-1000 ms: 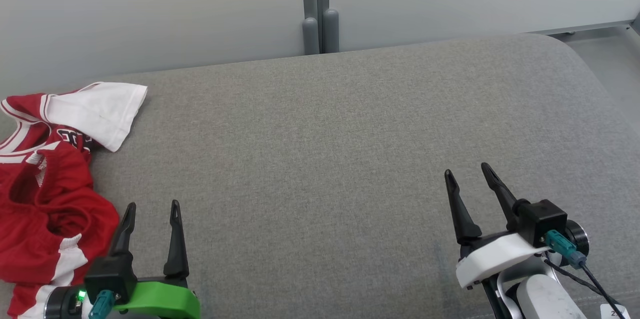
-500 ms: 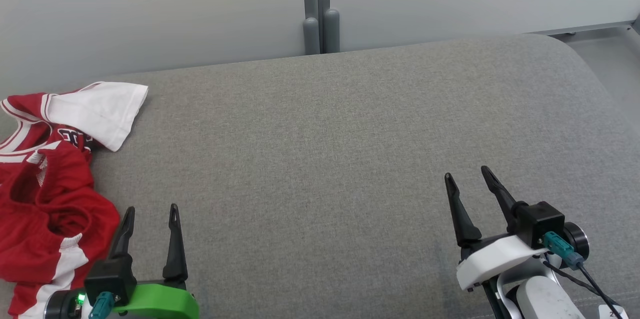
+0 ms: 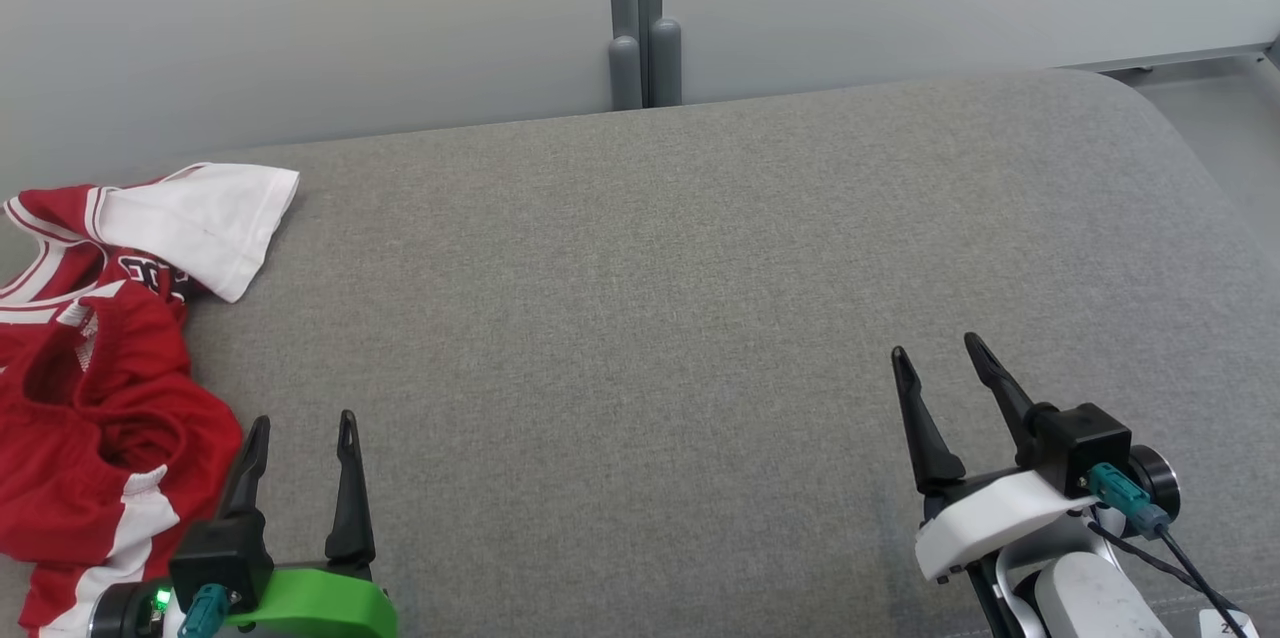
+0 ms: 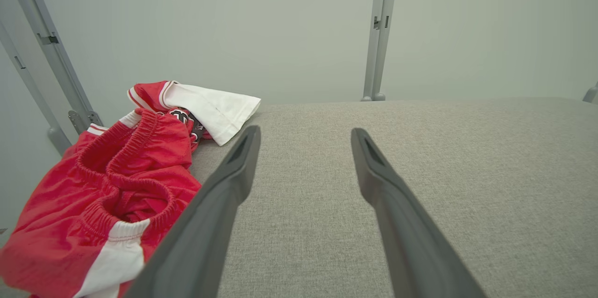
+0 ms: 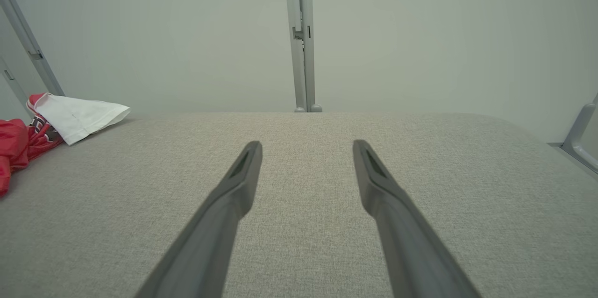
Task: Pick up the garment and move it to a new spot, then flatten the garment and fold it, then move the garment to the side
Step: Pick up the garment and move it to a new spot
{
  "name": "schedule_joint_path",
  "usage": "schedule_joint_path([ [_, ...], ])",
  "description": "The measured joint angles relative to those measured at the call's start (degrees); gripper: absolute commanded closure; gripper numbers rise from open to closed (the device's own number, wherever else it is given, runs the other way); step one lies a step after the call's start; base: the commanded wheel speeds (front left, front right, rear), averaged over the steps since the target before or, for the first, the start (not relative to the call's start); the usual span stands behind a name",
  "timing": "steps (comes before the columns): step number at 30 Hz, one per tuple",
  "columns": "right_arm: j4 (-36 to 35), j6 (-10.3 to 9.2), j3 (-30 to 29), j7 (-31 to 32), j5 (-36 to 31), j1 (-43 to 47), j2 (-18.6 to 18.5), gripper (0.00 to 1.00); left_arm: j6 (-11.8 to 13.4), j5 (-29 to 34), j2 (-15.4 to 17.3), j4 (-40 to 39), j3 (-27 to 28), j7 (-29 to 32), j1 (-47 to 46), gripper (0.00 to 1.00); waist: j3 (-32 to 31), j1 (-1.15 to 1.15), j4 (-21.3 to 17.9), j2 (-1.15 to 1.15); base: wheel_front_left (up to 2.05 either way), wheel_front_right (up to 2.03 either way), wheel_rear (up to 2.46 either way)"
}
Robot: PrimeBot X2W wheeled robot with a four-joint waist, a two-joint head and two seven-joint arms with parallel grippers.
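Note:
A crumpled red and white garment (image 3: 90,378) lies in a heap at the far left of the grey cushioned surface (image 3: 650,298); a white sleeve sticks out at its far end. It also lies at the left in the left wrist view (image 4: 126,181) and at the left edge in the right wrist view (image 5: 51,123). My left gripper (image 3: 303,423) stands open just right of the heap, not touching it, with nothing between its fingers. My right gripper (image 3: 935,350) is open and empty at the lower right, far from the garment.
A pale wall (image 3: 350,8) with a grey post (image 3: 640,18) runs behind the surface. The surface's rounded right edge (image 3: 1190,148) drops toward a grey rail at the far right.
Both grippers have drawn slightly back toward me, a few pixels down the head view. The garment lies as before.

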Motion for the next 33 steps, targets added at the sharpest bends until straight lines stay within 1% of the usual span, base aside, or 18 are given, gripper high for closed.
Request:
schedule_joint_path([
  [7, -0.15, 0.02, -1.14, 0.0, -0.01, 0.01, 0.02, 0.0, -0.05, 0.12, -0.04, 0.19, -0.38, 0.0, -0.03, 0.0, -0.05, 0.0, 1.07, 0.0, 0.0, 0.0, 0.0],
  [14, -0.42, 0.04, -1.51, 0.0, -0.02, 0.01, 0.03, 0.0, -0.05, 0.52, -0.05, 0.23, -0.73, 0.0, -0.16, 0.0, -0.05, 0.0, 4.03, 0.0, 0.0, 0.0, 0.0],
  [22, -0.34, 1.78, 0.11, -0.01, -0.02, -0.03, 0.2, 0.0, -0.03, 0.53, -0.08, -0.31, 0.96, 0.0, -0.21, 0.0, -0.16, 0.0, 9.47, 0.0, 0.0, 0.0, 0.0],
  [26, -0.24, 2.29, 0.49, -0.01, -0.02, -0.08, 0.21, 0.0, 0.01, 0.62, -0.08, -0.64, 1.76, 0.0, -0.15, 0.0, -0.21, 0.0, 12.52, 0.0, 0.0, 0.0, 0.0],
  [33, -0.3, 2.22, -0.03, -0.07, -0.01, -0.19, 0.29, 0.0, 0.01, 1.03, -0.07, -1.0, 0.96, 0.0, -0.13, 0.0, -0.21, 0.0, 18.04, 0.0, 0.0, 0.0, 0.0],
])
